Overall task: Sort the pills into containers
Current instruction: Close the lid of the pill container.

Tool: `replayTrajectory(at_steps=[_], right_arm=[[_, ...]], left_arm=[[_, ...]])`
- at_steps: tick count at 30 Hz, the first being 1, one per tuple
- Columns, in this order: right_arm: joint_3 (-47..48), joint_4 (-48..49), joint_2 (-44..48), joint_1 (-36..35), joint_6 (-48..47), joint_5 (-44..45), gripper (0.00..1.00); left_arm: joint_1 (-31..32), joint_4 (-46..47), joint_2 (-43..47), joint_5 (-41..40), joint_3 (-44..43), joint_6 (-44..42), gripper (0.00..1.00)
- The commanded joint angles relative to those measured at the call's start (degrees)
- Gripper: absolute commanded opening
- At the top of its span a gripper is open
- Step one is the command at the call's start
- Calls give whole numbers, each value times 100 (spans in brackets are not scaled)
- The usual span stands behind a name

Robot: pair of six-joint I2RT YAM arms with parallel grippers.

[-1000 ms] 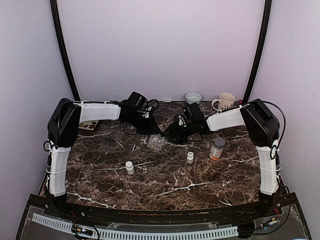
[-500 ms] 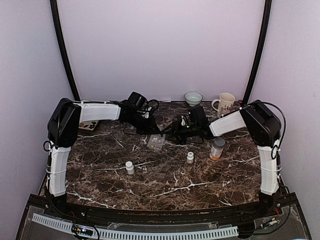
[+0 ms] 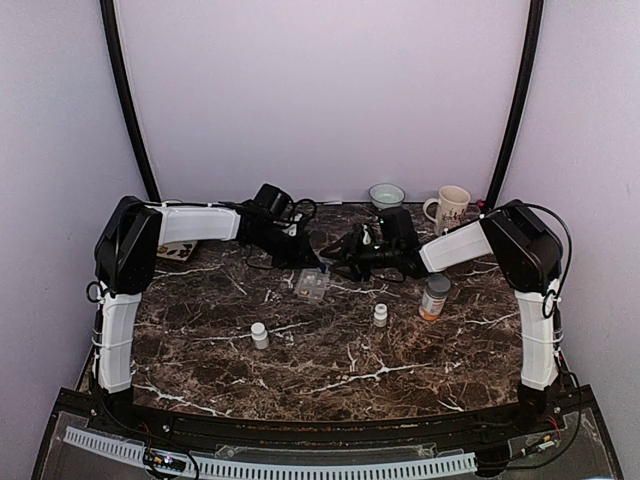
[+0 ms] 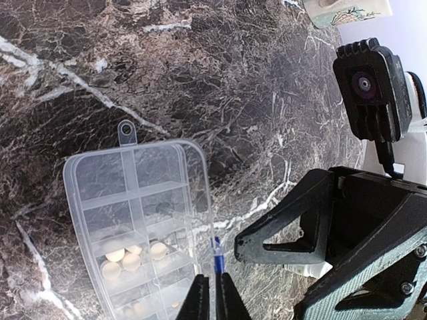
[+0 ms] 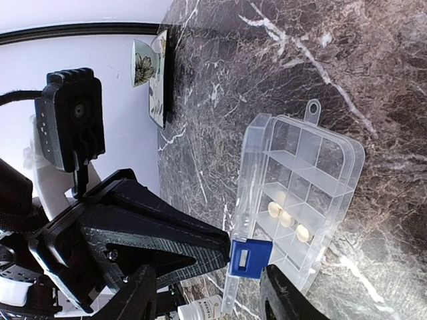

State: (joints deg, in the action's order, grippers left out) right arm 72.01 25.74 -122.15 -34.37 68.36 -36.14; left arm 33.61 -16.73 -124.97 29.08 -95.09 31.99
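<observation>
Here, pill box (image 3: 313,287): flat on the marble surface (image 3: 330,350), centre-back.
Long axis: runs away from the left jaws, hang tab (image 4: 126,131) at the far end.
Pills (image 4: 131,253): in mid-box compartments.
Left jaws: pinched together on the blue clasp (image 5: 250,257).
Right jaws: apart, just right of the box.

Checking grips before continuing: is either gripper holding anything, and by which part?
Left gripper pinches the pill box by its lid's edge; right gripper holds nothing.
</observation>
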Motion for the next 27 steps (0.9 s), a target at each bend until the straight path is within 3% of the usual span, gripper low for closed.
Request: replayTrajectory(at_steps=[1, 27], right_arm=[[161, 100, -72, 35, -3, -78, 54], [211, 63, -301, 30, 181, -288, 54]], left_arm=[[-46, 55, -18, 79, 86, 16, 7], [-104, 21, -7, 194, 113, -77, 5]])
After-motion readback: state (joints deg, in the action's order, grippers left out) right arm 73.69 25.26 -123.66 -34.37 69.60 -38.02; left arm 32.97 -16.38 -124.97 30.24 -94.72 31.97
